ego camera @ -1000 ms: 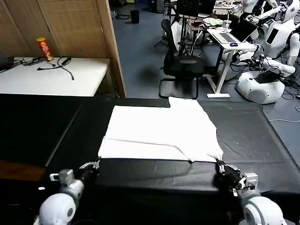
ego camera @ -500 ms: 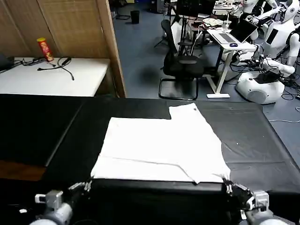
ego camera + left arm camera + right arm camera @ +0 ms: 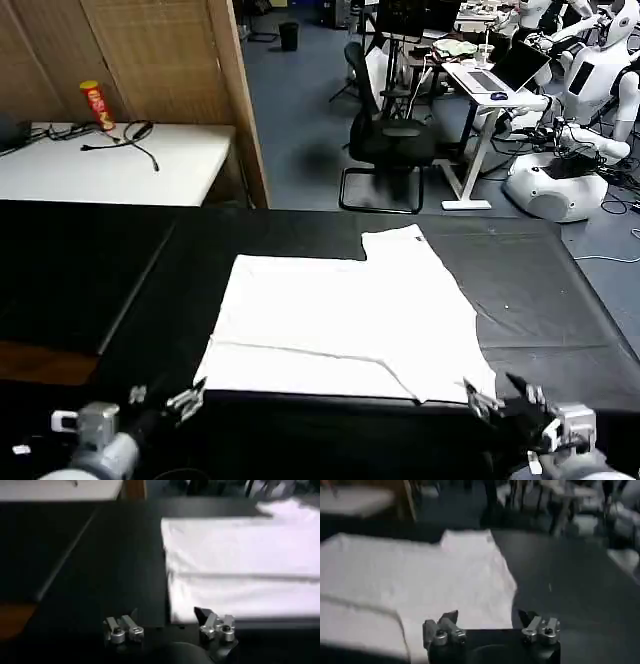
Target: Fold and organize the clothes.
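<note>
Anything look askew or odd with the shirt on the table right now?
Slightly. The white T-shirt lies flat on the black table cover, but one sleeve juts out past its far edge, and a crease crosses it near the front. The open left gripper and right gripper sit off its near corners.

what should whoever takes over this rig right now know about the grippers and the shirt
Left gripper: open, holding nothing, just off the near left corner of the T-shirt.
Right gripper: open, holding nothing, just off the shirt's near right corner.
T-shirt: lies flat on the black table cover, plain side up, one sleeve sticking out at the far right, a fold line running across near the front edge.
Done: shirt spread and partly folded.
Left: the remaining folds and tidying; neither gripper has a grip, so it probably needs grasping at the far corners.
</note>
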### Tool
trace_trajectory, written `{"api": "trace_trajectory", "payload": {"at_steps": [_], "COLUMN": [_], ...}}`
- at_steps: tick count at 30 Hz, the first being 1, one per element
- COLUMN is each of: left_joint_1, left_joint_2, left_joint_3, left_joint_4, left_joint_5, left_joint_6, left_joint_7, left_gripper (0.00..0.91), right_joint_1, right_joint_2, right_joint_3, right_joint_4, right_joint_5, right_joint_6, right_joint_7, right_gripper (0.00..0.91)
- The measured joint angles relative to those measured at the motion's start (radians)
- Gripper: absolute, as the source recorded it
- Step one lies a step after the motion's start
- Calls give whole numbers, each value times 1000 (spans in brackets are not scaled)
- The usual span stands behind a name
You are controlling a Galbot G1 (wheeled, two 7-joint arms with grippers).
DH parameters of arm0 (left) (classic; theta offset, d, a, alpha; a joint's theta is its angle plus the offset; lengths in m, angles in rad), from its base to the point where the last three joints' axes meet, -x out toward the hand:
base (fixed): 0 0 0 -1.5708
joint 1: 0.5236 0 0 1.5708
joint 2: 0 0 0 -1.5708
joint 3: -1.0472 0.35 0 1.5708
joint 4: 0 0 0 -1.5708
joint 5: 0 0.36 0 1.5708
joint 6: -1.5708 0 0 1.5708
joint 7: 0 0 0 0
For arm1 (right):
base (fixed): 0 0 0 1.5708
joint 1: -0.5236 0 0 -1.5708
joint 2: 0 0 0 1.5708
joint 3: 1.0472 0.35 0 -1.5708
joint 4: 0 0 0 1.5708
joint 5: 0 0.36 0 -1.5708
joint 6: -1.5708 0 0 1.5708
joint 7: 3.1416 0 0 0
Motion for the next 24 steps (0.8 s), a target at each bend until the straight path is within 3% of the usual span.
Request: {"api": "trace_trajectory", "payload": {"at_steps": [7, 16, 24], "left_joint_1": [-344, -732, -924], "left_joint_2": [42, 22, -35], "left_joint_3": [111, 323, 435], "left_joint_4": [220, 577, 873], "left_joint_5": [-66, -39, -32], "left_joint_6": [-12, -31, 13], "left_joint_7": [23, 69, 109], "left_gripper": [878, 878, 878], "right_joint_1": [394, 803, 982], "right_joint_2": [0, 73, 165], "right_joint_3": [-193, -427, -495], "right_joint_4": [-295, -738, -1029], "right_joint_5": [-10, -67, -134], "right_joint_6": [20, 28, 9], "right_joint_7": [-3, -32, -57], "right_gripper": [878, 878, 878]}}
